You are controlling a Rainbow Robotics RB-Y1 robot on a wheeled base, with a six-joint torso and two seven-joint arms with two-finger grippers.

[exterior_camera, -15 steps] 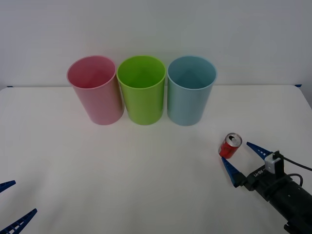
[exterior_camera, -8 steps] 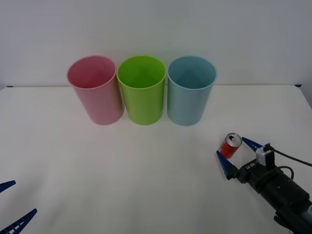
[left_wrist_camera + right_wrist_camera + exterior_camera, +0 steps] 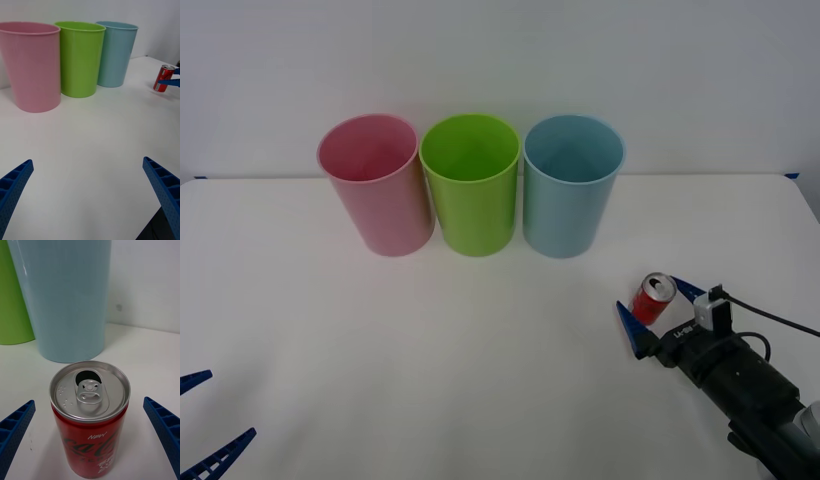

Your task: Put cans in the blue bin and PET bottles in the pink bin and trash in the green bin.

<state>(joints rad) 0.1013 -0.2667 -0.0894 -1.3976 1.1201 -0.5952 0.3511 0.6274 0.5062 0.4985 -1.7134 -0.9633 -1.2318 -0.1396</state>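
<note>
A small red can with a silver top stands upright on the white table at the right. My right gripper is open around it, one blue finger on each side, not touching. The right wrist view shows the can standing between the fingers, with the blue bin behind it. The pink bin, green bin and blue bin stand in a row at the back. My left gripper is open at the near left corner, far from everything. In the left wrist view the can shows far off.
The white table has wide free room in the middle and on the left. A pale wall rises right behind the bins. The three bins stand close together, nearly touching.
My right gripper has moved forward and left so that its open fingers now stand on both sides of the can. The can and the left arm have not moved.
</note>
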